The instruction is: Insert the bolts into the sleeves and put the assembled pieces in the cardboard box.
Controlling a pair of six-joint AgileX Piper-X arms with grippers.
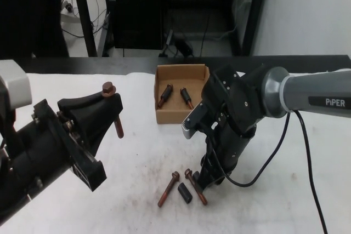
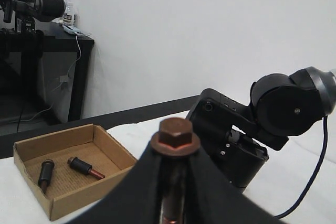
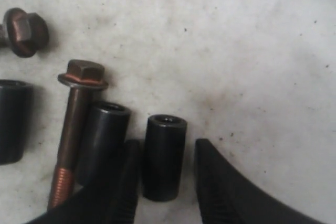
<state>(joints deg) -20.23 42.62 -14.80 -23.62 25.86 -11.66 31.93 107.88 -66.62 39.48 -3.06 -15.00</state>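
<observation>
Your left jaws clamp the shank of a copper-coloured hex-flange bolt point(image 2: 178, 139) head-up above the white table point(image 1: 142, 152), while your right jaws stand open astride a short black metal sleeve point(image 3: 165, 157) on it: rigid, likely slick, so pinch mid-barrel.

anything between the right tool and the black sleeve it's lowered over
Nothing visible does. The short black metal sleeve already sits in the gap between the right tool's open fingers. A second black sleeve and a copper hex-head bolt sit just outside one finger, crowding it but not blocking the grasp.
</observation>
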